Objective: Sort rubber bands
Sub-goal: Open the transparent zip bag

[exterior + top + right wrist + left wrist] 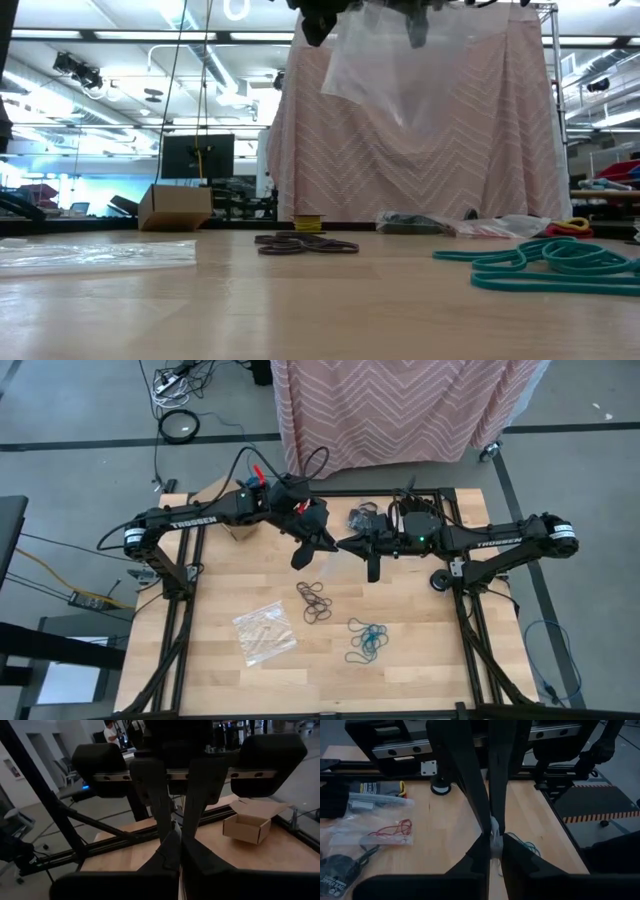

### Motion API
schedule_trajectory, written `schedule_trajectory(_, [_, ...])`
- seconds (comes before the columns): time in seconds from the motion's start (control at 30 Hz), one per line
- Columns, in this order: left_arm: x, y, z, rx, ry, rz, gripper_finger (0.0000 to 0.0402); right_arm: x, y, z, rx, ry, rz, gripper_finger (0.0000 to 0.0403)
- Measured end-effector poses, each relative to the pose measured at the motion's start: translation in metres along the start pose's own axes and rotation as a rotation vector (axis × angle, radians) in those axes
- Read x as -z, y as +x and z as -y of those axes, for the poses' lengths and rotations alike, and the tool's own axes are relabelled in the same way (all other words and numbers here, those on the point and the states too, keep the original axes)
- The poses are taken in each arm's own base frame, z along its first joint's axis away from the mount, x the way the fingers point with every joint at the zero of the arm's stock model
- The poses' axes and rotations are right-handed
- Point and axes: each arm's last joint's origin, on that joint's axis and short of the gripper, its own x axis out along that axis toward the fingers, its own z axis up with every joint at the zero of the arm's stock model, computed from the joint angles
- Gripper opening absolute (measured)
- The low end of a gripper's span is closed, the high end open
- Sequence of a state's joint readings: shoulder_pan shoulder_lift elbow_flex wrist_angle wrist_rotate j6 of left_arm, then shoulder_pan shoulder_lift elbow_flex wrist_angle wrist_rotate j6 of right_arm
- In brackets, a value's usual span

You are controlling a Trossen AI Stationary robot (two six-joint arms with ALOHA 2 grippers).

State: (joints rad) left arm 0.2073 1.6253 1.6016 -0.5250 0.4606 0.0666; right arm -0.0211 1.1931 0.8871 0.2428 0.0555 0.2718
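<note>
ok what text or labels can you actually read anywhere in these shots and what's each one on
"TROSSEN" on the left arm, white letters along its side, seen from above.
White lettering on the right arm: too small to read.
Yellow and dark label beside the clear bag, in the left wrist view: blurred, unreadable.
Print on the dark pouch at that view's corner: only partly shown, not readable.
Nothing else carries legible text.

I am working in a big lab or workshop. The wooden table [410, 650] stands on a grey floor with cables [180, 380] lying about. Long ceiling lights [110, 35] shine high above. Behind the table I see a dark screen [197, 155], a cardboard box [174, 207] and a striped pink cloth [420, 170].
</note>
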Motion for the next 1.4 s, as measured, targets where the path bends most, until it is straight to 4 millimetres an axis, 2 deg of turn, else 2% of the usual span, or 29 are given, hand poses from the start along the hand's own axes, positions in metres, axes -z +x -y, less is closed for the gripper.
schedule_trajectory(0.37, [0.013, 0.007, -0.004, -0.036, -0.038, -0.109, 0.0045, -0.007, 0.000, 0.002, 0.002, 0.004, 0.065, 0.0000])
schedule_trajectory(0.57, [0.012, 0.013, -0.005, -0.012, -0.031, -0.090, 0.0038, 0.002, 0.000, 0.004, 0.002, -0.036, -0.033, 0.0005])
schedule_trajectory(0.67, [0.012, 0.011, -0.005, 0.001, -0.031, -0.087, 0.0037, 0.002, 0.000, 0.003, -0.036, -0.059, -0.041, 0.0026])
schedule_trajectory(0.9, [0.010, 0.010, -0.004, 0.028, -0.026, -0.071, 0.0048, 0.003, 0.000, 0.003, -0.055, -0.045, -0.052, 0.0101])
schedule_trajectory(0.97, [0.009, 0.010, -0.004, 0.028, -0.018, -0.056, 0.0047, 0.003, 0.000, 0.003, -0.057, -0.032, -0.053, 0.0110])
schedule_trajectory(1.07, [0.007, 0.010, -0.004, 0.027, -0.013, -0.040, 0.0045, 0.004, 0.000, 0.003, -0.062, -0.028, -0.061, 0.0099])
schedule_trajectory(1.3, [0.006, 0.010, -0.004, 0.037, -0.018, -0.033, 0.0045, 0.006, 0.000, 0.004, -0.047, -0.028, -0.081, 0.0015])
schedule_trajectory(1.4, [0.006, 0.010, -0.004, 0.033, -0.018, -0.031, 0.0045, 0.006, 0.000, 0.005, -0.014, -0.011, -0.082, 0.0004])
